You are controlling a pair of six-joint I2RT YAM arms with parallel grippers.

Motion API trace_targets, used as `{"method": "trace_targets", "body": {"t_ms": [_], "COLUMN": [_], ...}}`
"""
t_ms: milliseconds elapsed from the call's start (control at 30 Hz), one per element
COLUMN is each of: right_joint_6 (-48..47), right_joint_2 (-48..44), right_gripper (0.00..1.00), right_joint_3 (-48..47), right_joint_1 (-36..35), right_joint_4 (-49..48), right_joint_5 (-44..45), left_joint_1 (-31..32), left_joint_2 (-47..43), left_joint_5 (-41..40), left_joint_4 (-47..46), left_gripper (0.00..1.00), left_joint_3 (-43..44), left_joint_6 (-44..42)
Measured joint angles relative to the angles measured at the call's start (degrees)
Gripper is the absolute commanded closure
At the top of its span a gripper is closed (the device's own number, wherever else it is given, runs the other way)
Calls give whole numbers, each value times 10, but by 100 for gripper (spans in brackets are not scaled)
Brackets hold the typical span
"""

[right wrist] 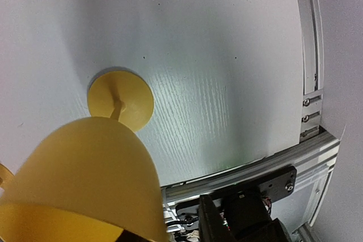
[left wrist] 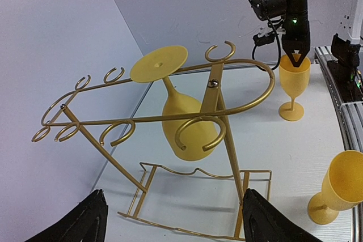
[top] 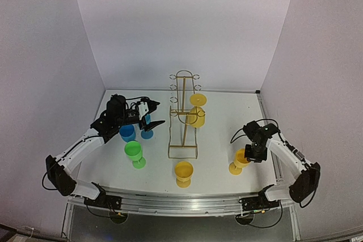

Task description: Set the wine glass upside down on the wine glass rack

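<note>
The gold wire wine glass rack (top: 182, 118) stands mid-table and fills the left wrist view (left wrist: 227, 140). One yellow wine glass (top: 197, 114) hangs on it upside down, foot up (left wrist: 182, 126). My left gripper (top: 151, 118) is open and empty, left of the rack, its black fingertips (left wrist: 266, 219) low in its own view. My right gripper (top: 253, 152) is at the rim of an upright yellow wine glass (top: 239, 161) standing on the table at the right (left wrist: 294, 83). In the right wrist view its bowl (right wrist: 85, 179) is beside one finger (right wrist: 218, 222), with a gap showing.
Another yellow glass (top: 184, 173) stands in front of the rack (left wrist: 339, 188). Two blue glasses (top: 127, 132) (top: 147, 133) and a green glass (top: 134, 154) stand under and near the left arm. A metal rail (right wrist: 309, 55) runs along the table's right edge.
</note>
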State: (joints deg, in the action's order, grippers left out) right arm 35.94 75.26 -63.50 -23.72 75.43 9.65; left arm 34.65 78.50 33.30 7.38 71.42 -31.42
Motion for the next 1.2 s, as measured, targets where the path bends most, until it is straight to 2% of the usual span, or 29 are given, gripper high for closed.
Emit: {"method": "trace_targets", "body": {"t_ms": [67,333,500,633,767,933,1100,1200], "right_joint_6": [-3,-18,-37,-75,-130,-178,-176,-153], "right_joint_2": [0,0,-4,-27,-76,-117,-97,-74], "right_gripper": [100,100,100,100,100,100,100,100], "right_joint_3": [2,-11,-103,-196,-223,-209,-182,-148], "right_joint_1": [1,7,19,52,69,69,69,63], "right_joint_4": [-3,-5,-1,-47,-171,-377,-632,-793], "right_joint_5": [2,18,39,34,-6,-116,-270,-324], "left_joint_1": [0,0,0,-5,-18,-30,-31,-31], "left_joint_2": [0,0,0,0,0,0,3,15], "left_joint_5": [0,-1,-5,-5,-3,8,32,45], "left_joint_4": [0,0,-1,-15,-34,-60,-89,-119], "left_gripper": [19,19,19,20,20,21,21,24], "left_joint_3": [0,0,0,0,2,13,50,93], "left_joint_6": [0,1,9,31,69,103,118,142]}}
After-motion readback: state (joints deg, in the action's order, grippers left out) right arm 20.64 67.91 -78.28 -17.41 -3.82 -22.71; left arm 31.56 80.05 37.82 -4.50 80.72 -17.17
